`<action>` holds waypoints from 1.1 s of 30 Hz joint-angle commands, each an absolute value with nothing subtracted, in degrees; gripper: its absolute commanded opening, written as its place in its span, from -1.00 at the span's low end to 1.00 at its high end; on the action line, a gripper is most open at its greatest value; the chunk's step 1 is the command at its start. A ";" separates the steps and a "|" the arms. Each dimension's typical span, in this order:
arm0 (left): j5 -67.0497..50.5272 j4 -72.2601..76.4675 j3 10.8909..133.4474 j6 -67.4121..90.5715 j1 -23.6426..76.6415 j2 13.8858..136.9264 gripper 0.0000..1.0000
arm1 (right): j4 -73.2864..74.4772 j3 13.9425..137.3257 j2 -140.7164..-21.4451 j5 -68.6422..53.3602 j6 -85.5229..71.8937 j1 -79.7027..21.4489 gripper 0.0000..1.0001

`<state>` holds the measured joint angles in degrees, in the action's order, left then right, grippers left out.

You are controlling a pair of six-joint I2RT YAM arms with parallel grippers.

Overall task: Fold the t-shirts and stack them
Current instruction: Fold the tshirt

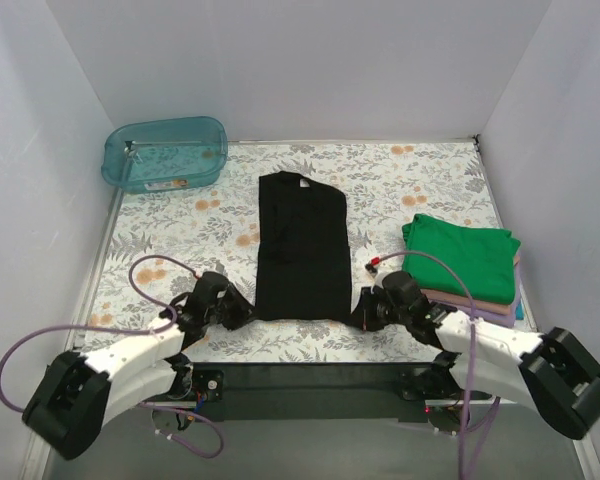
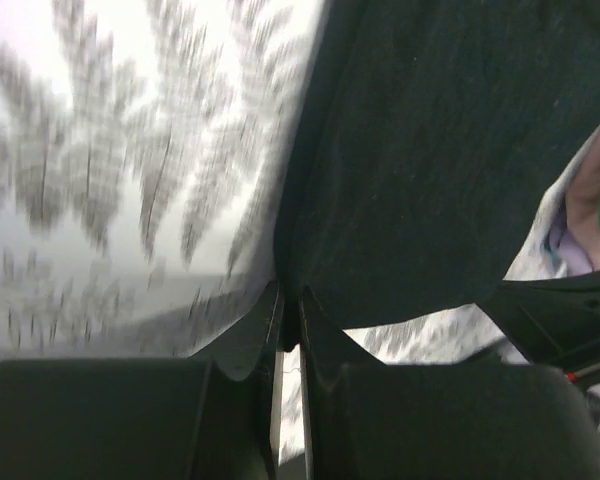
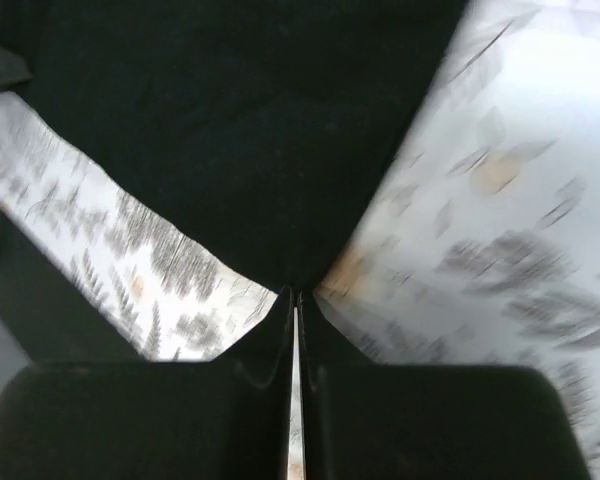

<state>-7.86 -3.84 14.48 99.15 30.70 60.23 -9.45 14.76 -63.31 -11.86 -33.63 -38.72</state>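
The black t-shirt (image 1: 302,245) lay flat in the middle of the tabletop (image 1: 180,230), folded into a long narrow panel with its collar at the far end and its hem toward the arms. At the near-left corner of the black t-shirt, the left tool (image 1: 242,312) was pinched nearly closed, and its wrist view showed the dark cloth's corner caught between the fingertips. At the near-right corner, the right tool (image 1: 363,310) was pressed together the same way on the hem's corner. Just right of the black t-shirt sat a stack of folded shirts, with the green t-shirt (image 1: 465,258) on top and tan-pink and lavender edges showing beneath it. Beyond the black t-shirt's far-left corner stood a teal tub (image 1: 165,152).
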 commanded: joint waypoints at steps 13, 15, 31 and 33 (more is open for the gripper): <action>-11.60 -39.99 7.90 108.73 38.23 23.10 -1.00 | 10.28 4.30 -33.12 -8.97 -55.20 -61.17 -0.97; -12.91 -37.81 9.05 108.28 38.23 26.78 -1.00 | 10.37 5.96 -35.06 -8.70 -53.88 -61.17 -0.97; -3.88 -25.24 29.00 99.23 38.32 39.10 -1.00 | 26.54 31.89 -41.92 17.56 -40.44 -61.17 -0.97; -0.81 -23.64 32.85 98.53 38.32 42.09 -1.00 | 27.94 35.76 -43.49 22.21 -39.47 -61.00 -0.97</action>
